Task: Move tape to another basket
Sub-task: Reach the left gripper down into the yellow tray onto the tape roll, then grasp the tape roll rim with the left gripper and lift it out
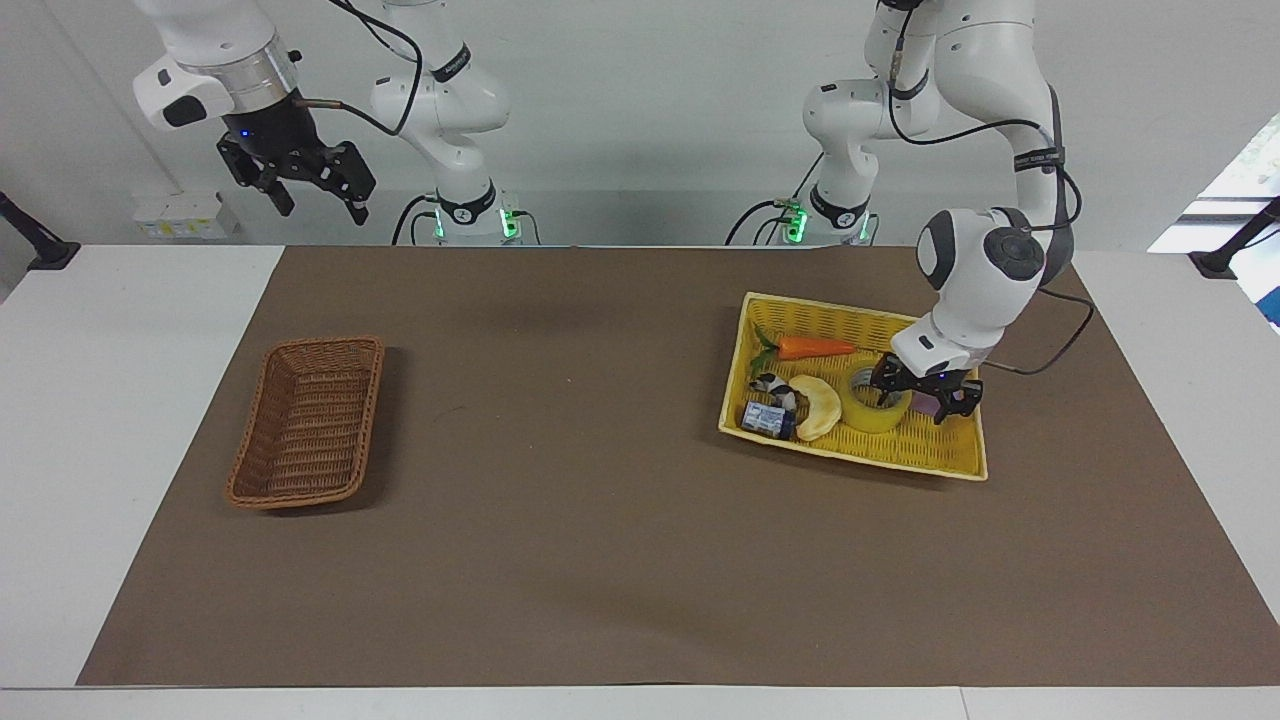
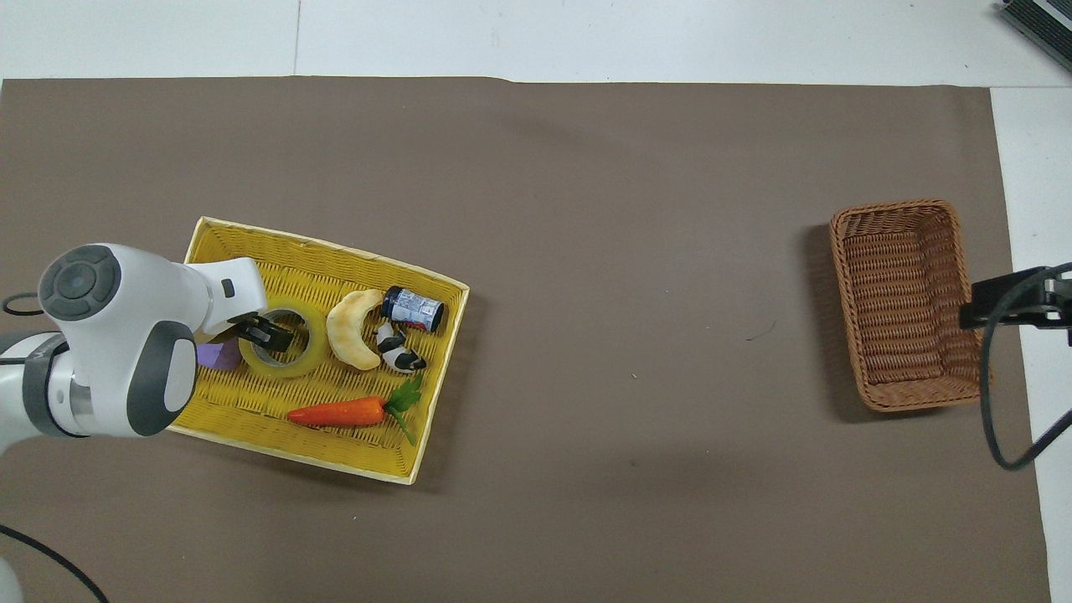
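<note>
The yellow tape roll [image 1: 866,410] [image 2: 308,345] lies flat in the yellow basket [image 1: 930,447] [image 2: 251,404], between a pale banana and a purple cube. My left gripper [image 1: 915,398] [image 2: 249,339] is open and low on the tape. One finger [image 2: 270,331] is in the roll's core, the other is on the purple cube's side, so they straddle the roll's wall. The dark brown wicker basket [image 1: 308,420] [image 2: 904,301] stands empty at the right arm's end of the table. My right gripper [image 1: 310,180] [image 2: 1009,303] is open and waits, raised high beside that basket.
The yellow basket also holds a banana [image 1: 820,405] [image 2: 352,331], a carrot [image 1: 815,347] [image 2: 339,413], a purple cube [image 1: 928,408] [image 2: 219,356], a small can [image 1: 765,418] [image 2: 412,308] and a black-and-white toy [image 1: 772,385] [image 2: 400,356]. A brown mat covers the table between the baskets.
</note>
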`<state>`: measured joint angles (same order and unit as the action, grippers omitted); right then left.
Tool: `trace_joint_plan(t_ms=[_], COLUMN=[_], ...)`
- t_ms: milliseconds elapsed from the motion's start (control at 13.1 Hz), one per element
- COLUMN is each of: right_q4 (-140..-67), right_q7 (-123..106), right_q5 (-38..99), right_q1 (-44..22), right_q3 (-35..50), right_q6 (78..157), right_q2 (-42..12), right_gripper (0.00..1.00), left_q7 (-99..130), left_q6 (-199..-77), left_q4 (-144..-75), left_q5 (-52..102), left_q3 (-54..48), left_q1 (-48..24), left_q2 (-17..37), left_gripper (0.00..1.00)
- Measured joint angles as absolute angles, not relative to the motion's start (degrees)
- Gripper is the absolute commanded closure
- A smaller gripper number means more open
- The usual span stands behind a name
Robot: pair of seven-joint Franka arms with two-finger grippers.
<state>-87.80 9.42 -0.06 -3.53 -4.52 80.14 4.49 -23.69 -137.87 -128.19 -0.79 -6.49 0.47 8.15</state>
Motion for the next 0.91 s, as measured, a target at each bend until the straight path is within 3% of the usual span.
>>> trace_joint_plan(t_ms=[457,914], right_q4=[-87.80,-87.80], right_q7=[9.42,9.42], right_q5=[-0.06,-0.06], right_q1=[-3.53,-3.53], right_q3=[-4.52,-4.52], right_q6=[80.14,80.14], right_q2=[4.49,4.49], right_gripper=[0.00,0.00], left_q7=[-24.86,-24.12], left_q6=[-138.53,-124.90], left_q4=[-127.71,-117.43], left_q5=[-0.83,-0.82], left_q3=[-6.17,-5.86], left_q1=[0.45,0.56], left_q2=[7.75,7.05], left_gripper=[1.00,1.00])
